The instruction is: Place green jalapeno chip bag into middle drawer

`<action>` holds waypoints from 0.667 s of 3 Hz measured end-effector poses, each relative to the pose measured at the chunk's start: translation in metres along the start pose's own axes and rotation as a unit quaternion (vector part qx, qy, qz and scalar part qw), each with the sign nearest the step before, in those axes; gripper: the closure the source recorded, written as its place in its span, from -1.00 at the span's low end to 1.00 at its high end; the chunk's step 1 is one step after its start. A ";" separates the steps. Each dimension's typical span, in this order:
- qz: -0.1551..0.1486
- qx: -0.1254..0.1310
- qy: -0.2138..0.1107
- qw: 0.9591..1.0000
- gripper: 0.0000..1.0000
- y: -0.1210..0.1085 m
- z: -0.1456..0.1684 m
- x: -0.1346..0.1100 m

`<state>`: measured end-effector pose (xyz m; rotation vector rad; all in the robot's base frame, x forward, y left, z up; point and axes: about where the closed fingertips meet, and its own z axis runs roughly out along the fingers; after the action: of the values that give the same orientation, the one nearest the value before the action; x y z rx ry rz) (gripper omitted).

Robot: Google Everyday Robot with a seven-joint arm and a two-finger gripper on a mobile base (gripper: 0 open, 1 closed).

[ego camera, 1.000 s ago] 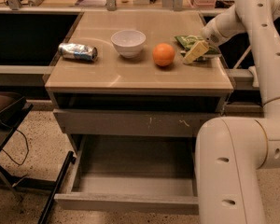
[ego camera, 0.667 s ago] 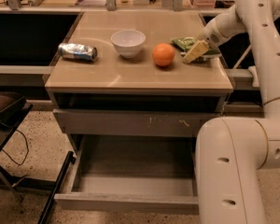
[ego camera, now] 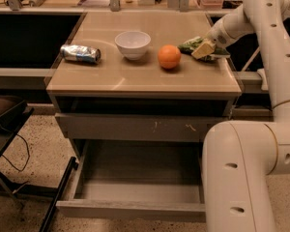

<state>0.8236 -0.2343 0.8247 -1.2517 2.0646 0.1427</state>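
Note:
The green jalapeno chip bag (ego camera: 190, 45) lies at the right rear of the tan countertop, right of the orange. My gripper (ego camera: 203, 49) reaches in from the right and sits low on top of the bag, covering its middle; green foil shows on both sides of it. The middle drawer (ego camera: 130, 210) is pulled out at the bottom of the cabinet, showing its plain front panel and bare grey floor. My white arm fills the right side of the view and hides the drawer's right end.
An orange (ego camera: 169, 56), a white bowl (ego camera: 132, 43) and a crushed silver can (ego camera: 80, 53) stand in a row on the countertop (ego camera: 135, 79). Above the open drawer is a shut grey drawer front with whitish scratches (ego camera: 135, 127). A dark chair (ego camera: 5, 111) stands at the left.
My gripper has been closing over the chip bag. The orange, bowl, can and drawer have not moved.

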 end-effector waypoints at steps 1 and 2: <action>0.011 0.010 0.001 1.000 1.00 -0.005 -0.025 0.007; 0.029 0.075 -0.017 0.997 1.00 -0.024 -0.097 0.007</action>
<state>0.7916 -0.2943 0.8986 -1.0921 2.0441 0.0352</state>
